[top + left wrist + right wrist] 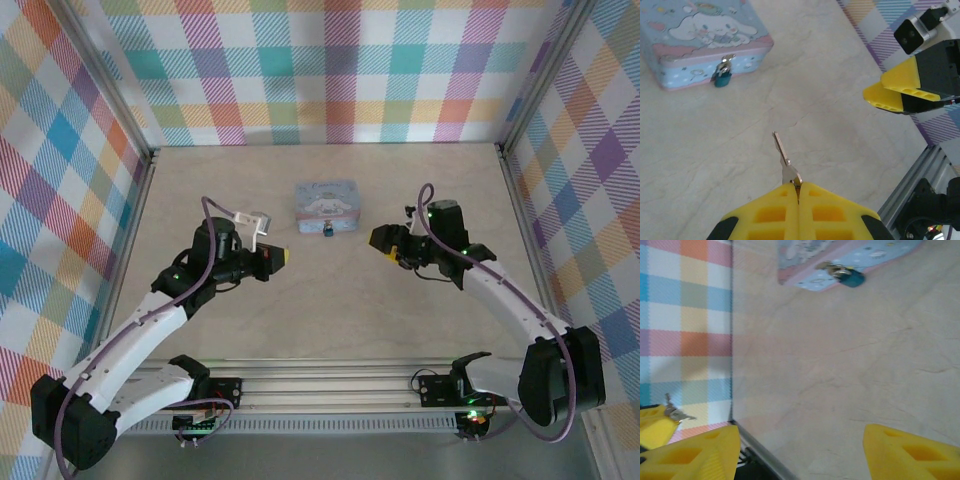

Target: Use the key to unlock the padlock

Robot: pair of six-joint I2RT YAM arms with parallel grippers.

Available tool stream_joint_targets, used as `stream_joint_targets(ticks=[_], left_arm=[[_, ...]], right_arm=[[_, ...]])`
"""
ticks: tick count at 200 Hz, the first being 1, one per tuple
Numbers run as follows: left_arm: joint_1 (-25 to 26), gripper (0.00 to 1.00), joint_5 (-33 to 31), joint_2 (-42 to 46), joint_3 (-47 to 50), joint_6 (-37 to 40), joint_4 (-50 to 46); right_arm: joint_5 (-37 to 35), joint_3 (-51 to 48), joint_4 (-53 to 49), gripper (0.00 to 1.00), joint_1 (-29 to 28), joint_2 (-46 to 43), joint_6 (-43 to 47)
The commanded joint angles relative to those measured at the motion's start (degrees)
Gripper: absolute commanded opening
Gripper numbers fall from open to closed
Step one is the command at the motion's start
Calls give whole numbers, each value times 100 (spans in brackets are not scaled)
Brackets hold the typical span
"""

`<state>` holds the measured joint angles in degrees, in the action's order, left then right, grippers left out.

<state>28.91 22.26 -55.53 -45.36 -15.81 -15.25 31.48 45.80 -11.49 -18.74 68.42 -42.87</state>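
Observation:
The key (782, 155) is a small silver one, and my left gripper (798, 185) is shut on its head with the blade pointing forward above the table. The padlock (722, 77) is tiny and blue-bodied, hanging on the hasp at the front of the cartoon-printed tin (700, 35). From above, the left gripper (284, 258) hovers to the front left of the padlock (327, 231), well apart from it. My right gripper (385, 243) stands to the front right of the lock, open with nothing between its yellow fingers (910, 452). Its wrist view shows the padlock (851, 278) far ahead.
The pale blue tin (325, 203) sits mid-table toward the back. Plaid walls (70, 180) enclose the table on three sides, and a metal rail (330, 385) runs along the near edge. Bare tabletop (330, 320) lies between the two arms.

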Motion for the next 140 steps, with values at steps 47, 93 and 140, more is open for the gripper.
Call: stream_joint_targets(ticks=[47,93,140], left_arm=[[436,0,538,-364,-278,-121,781],[714,0,136,-429,-502,306,251],[1221,0,-656,-631,-771,770,-20]], right_arm=[[1011,61,1759,57,-749,485,-900],[933,586,1533,56,-967,681,-933],[851,875,1474,51,-1353,895,-1070]])
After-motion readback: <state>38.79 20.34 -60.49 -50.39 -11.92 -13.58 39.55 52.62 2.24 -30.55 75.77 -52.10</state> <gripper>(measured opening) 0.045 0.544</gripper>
